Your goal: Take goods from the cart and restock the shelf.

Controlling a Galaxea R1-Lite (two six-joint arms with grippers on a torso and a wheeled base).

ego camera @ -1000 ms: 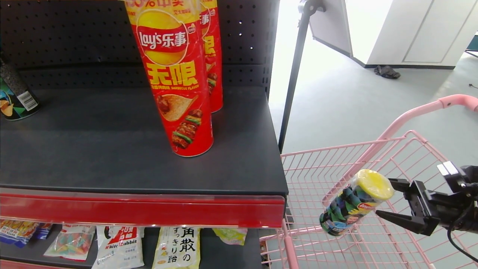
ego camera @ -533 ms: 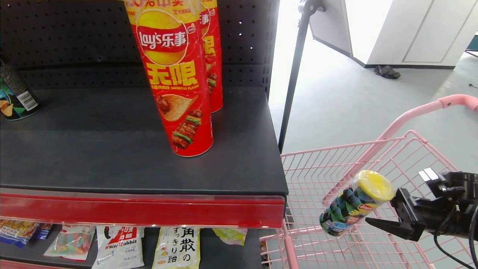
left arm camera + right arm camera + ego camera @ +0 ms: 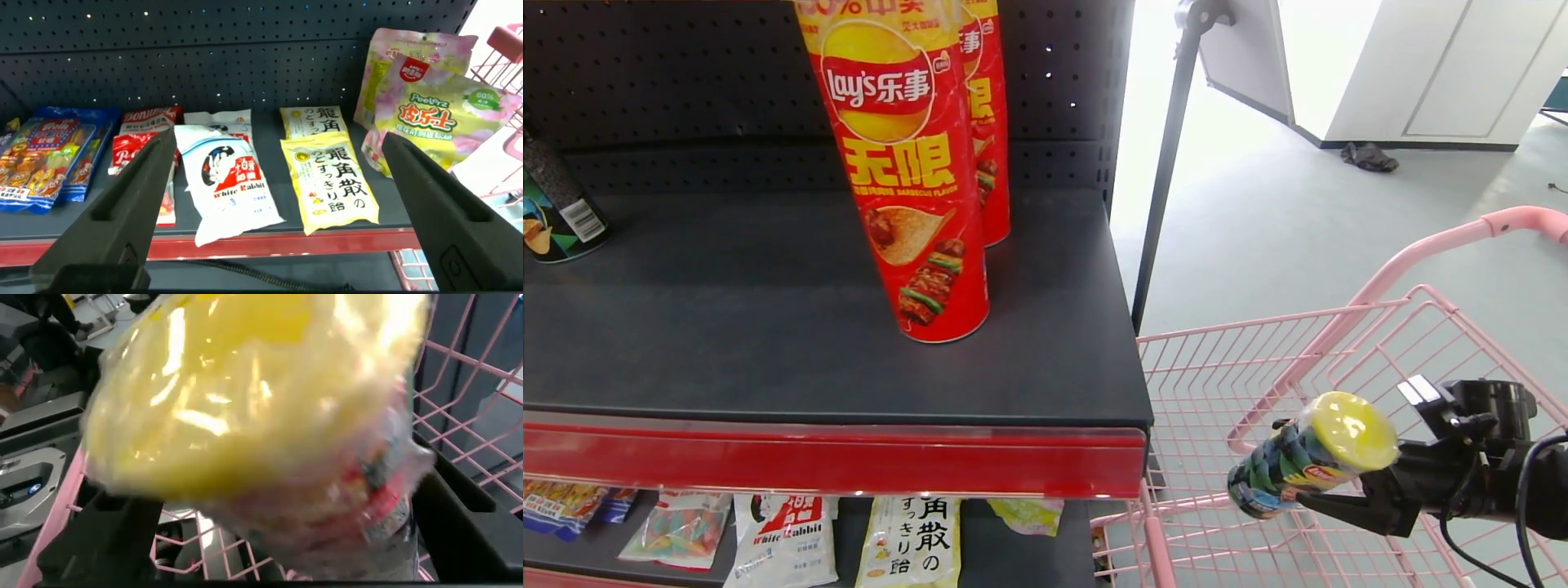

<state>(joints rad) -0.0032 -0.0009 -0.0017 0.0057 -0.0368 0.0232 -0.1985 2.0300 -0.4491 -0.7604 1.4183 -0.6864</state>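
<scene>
- The right gripper sits around the lid end of a can with a yellow lid. I cannot tell whether it is clamped on the can or only surrounds it.
- The can is tilted inside the pink cart, at the cart's near left part. Its lid faces right toward the gripper and its base points left and down.
- The left gripper is spread wide and holds nothing. It faces the lower shelf, where a white candy bag, yellow packets and pink-green bags lie.
- Left of the cart is the dark upper shelf with a red front strip.
- Two tall red chip tubes stand upright on the upper shelf, one behind the other.
- A dark can stands at the far left of that shelf.
</scene>
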